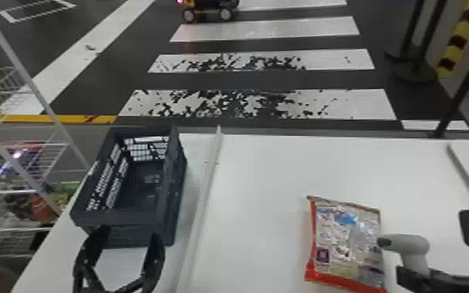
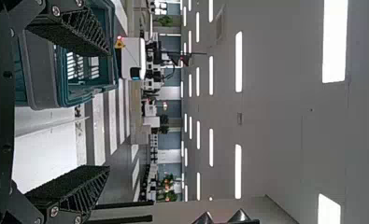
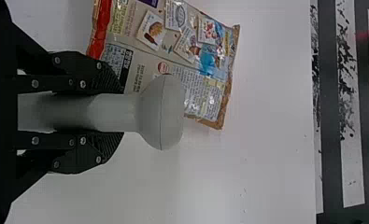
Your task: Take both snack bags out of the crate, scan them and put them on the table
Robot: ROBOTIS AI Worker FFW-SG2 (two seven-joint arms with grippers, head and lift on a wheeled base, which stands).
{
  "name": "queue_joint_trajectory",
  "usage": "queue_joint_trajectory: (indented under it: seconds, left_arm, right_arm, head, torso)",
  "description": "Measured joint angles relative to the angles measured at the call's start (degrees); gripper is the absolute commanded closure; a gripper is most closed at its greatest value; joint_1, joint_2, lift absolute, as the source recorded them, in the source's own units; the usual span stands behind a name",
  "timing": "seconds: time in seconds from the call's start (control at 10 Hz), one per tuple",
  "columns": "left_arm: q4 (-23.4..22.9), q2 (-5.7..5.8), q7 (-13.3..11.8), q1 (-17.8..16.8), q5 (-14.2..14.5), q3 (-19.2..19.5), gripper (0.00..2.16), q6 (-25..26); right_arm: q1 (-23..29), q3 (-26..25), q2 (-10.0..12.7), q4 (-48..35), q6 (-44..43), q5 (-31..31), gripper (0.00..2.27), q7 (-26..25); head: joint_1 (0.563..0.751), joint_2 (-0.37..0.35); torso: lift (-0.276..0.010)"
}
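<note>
Black right gripper [image 3: 114, 113] clamped on grey plastic scanner [image 3: 161, 112]; my black left gripper [image 1: 129, 233] gapes. Red-edged foil snack bag [image 1: 342, 241] probably light, slippery, crushable; I'd pinch sealed edge [image 3: 230, 74].

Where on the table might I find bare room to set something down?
The table is bare between strip and bag, and beyond the bag. The crate crowds the strip's left; the scanner crowds the bag's right edge.
</note>
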Motion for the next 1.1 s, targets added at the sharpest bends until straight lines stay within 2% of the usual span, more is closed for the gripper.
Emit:
queue_joint_trajectory:
  seconds: [0.3, 0.6, 1.1]
  left_arm:
    - [0.21, -0.08, 0.00, -0.07, 0.00, -0.05, 0.14, 0.00]
    - [0.32, -0.16, 0.00, -0.03, 0.00, -0.05, 0.14, 0.00]
    - [0.32, -0.16, 0.00, 0.03, 0.00, 0.05, 0.14, -0.07]
  right_arm:
    - [-1.26, -4.34, -2.23, 6.38, -9.77, -0.37, 2.25, -0.33]
    - [-3.63, -5.98, -3.51, 14.26, -16.16, 0.72, 2.25, -0.34]
    - [-6.52, -6.27, -6.91, 22.32, -18.24, 2.38, 2.25, -0.25]
  head:
    - [0.695, 0.050]
    - [0.695, -0.019]
    - [0.695, -0.083]
  torso:
    - [-0.094]
    - [-0.094]
    - [-0.094]
